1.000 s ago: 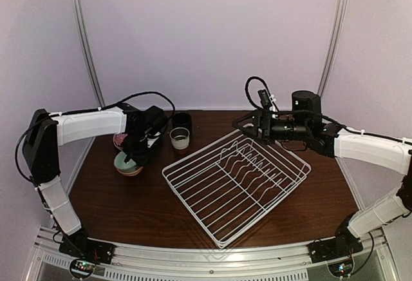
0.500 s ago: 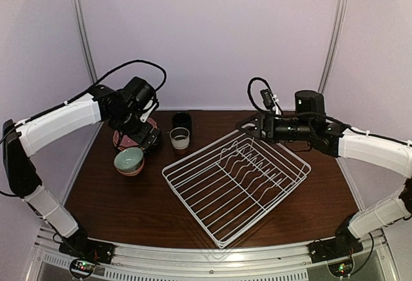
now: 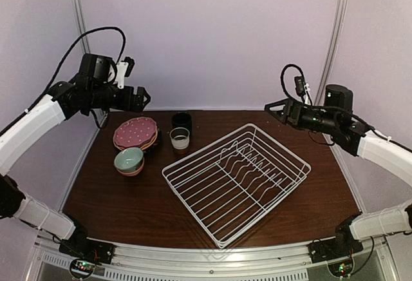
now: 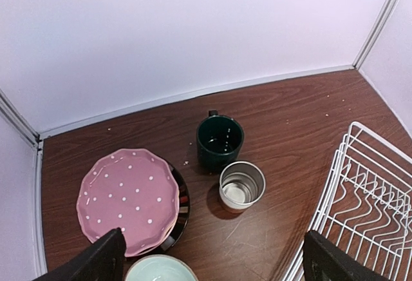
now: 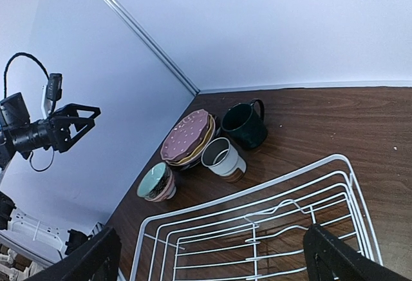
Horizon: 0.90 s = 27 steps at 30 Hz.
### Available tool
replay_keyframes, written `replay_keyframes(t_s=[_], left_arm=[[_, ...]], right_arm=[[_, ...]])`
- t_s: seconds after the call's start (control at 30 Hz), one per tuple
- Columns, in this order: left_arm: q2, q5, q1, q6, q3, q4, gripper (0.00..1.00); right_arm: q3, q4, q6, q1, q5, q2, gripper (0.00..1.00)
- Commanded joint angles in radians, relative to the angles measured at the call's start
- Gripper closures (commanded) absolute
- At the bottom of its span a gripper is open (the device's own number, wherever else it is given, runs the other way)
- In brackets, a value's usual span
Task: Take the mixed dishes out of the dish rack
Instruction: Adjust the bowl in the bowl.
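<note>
Both arms are hovering above the table. We are seeing the left gripper spread wide and empty, and the right gripper likewise. The white wire rack is sitting right of centre. Left of it, a pink dotted plate is topping a stack, a pale green bowl is resting nearer us, and a dark green mug and a cup are standing upright beside the rack's far-left edge.

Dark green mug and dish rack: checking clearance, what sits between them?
The white-and-brown cup stands between dark green mug and dish rack; the top view shows it.
</note>
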State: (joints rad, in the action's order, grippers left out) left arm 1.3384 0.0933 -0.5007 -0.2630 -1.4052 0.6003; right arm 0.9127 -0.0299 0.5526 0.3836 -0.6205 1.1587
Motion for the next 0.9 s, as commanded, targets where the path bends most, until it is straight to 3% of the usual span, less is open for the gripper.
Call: replay_keyframes(t_s=[0.0,0.23,0.43,0.6,0.87], left_arm=[[0.014,-0.122,0.024,-0.054,0.064,-0.083,0.03],[0.026,0.260,0.024,-0.127,0.193,0.134,0.03],[0.033,0.419,-0.002,-0.202,0.304,0.178,0.03],[0.162,0.640,-0.083,-0.298,0.274,0.292,0.03],[0.331,0.841,-0.147,-0.372,0.181,0.448,0.03]], right_arm=[[-0.066,0.010,-0.026,-0.039,0.074,-0.058,0.00],[-0.111,0.018,-0.033,-0.049,0.055,-0.084,0.00],[-0.127,-0.033,0.003,-0.050,0.026,-0.056,0.00],[-0.133,-0.050,0.017,-0.051,0.014,-0.043,0.00],[-0.136,-0.056,0.025,-0.052,0.010,-0.047,0.00]])
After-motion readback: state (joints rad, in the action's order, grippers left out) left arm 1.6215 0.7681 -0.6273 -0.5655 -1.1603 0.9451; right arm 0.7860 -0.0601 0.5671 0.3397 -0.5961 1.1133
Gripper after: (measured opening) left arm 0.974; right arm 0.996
